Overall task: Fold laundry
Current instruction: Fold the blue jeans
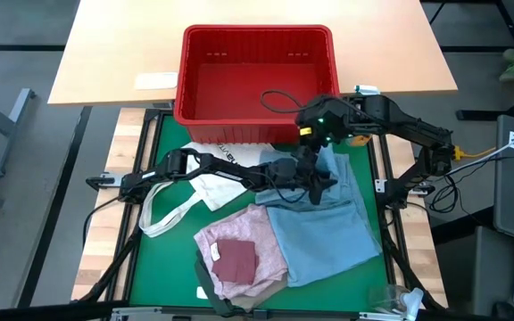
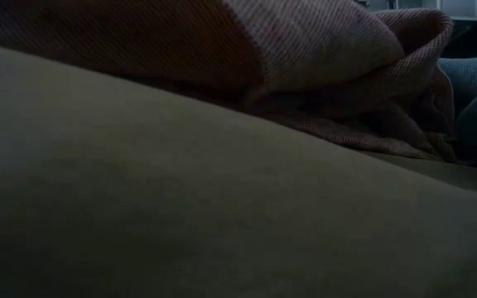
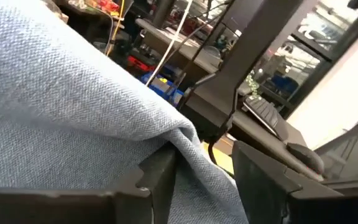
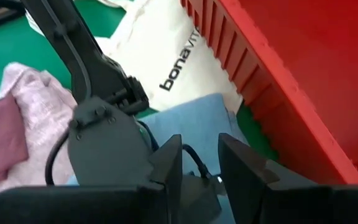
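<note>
The light blue jeans lie spread on the green mat, right of centre. My left gripper reaches level across the mat to their far part, and its fingers stand apart with a fold of the jeans between them. My right gripper hangs above it near the red basket, open and with nothing between its fingers. The mottled pink top lies at the near middle, a dark red patch on it. Beige cloth fills the low view. My left gripper is open around a fold of the jeans, which lies between the two fingers and drapes over one finger. The fingers come in level from the table's left. The fold stands raised at the fingers; the rest of the jeans lies on the mat.
The white tote bag with black lettering lies under the left arm, beside the red basket's near wall. A dark cable loop on the right arm hangs above the basket. Bare mat shows at the left.
</note>
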